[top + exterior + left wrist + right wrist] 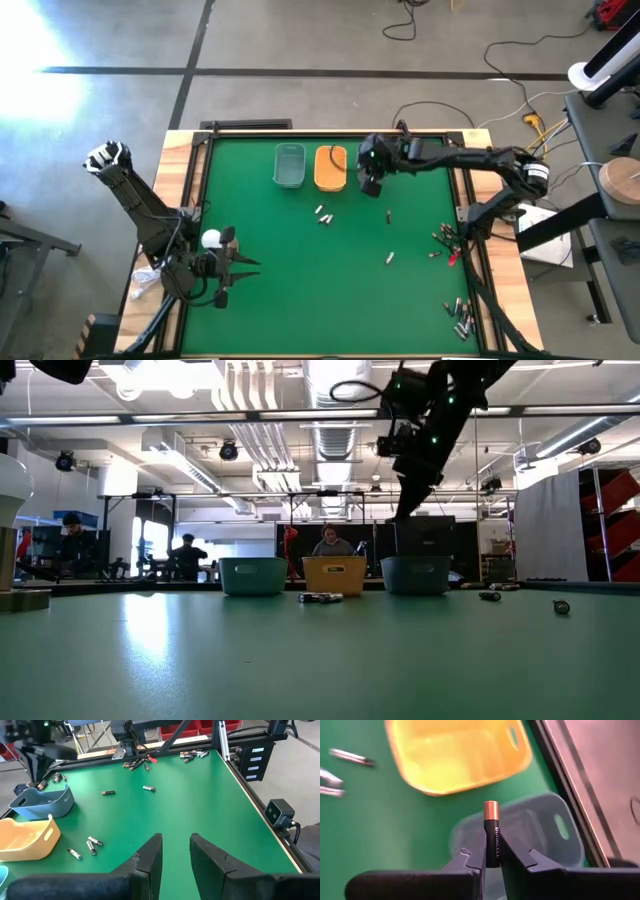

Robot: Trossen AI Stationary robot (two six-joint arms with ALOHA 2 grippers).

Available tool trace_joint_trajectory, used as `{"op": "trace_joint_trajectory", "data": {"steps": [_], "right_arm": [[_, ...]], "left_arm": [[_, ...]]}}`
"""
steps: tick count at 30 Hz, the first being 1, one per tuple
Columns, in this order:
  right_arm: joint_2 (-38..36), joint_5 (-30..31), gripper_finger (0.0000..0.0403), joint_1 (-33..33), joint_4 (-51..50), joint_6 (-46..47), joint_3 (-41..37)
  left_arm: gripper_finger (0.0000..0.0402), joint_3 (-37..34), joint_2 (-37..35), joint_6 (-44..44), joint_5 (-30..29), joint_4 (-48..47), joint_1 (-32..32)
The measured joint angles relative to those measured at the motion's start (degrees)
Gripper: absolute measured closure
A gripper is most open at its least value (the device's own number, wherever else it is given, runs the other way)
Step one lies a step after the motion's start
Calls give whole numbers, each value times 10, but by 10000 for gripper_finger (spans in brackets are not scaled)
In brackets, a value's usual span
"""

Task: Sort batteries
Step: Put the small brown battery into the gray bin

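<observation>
gripping battery [491,833], lower end hidden

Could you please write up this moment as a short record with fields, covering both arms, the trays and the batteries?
right tool: shut on a black, copper-capped cylindrical Duracell battery, held upright above the grey-blue plastic tray
left tool: open, empty, waiting over the near left of the green table mat
trays: three in a row; the orange plastic tray in the middle looks empty
loose batteries: small cluster in front of the trays, more along the right edge
</observation>
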Motion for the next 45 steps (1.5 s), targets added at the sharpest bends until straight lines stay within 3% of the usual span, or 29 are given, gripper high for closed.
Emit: {"op": "trace_joint_trajectory", "data": {"steps": [4,11,18,27,45], "right_arm": [[26,-56,373,-57,1,-10,-4],[105,-66,373,-107,-15,-81,4],[168,-66,374,-122,-58,-121,70],[237,-66,373,-126,-112,-140,134],[269,-60,359,-126,-127,-143,142]], "left_arm": [[322,0,0,0,-1,-1,0],[322,0,0,0,-1,-3,0],[322,-1,0,1,-45,-12,0],[322,-5,0,-6,-46,-12,1],[322,-5,0,-7,-44,-16,1]]}}
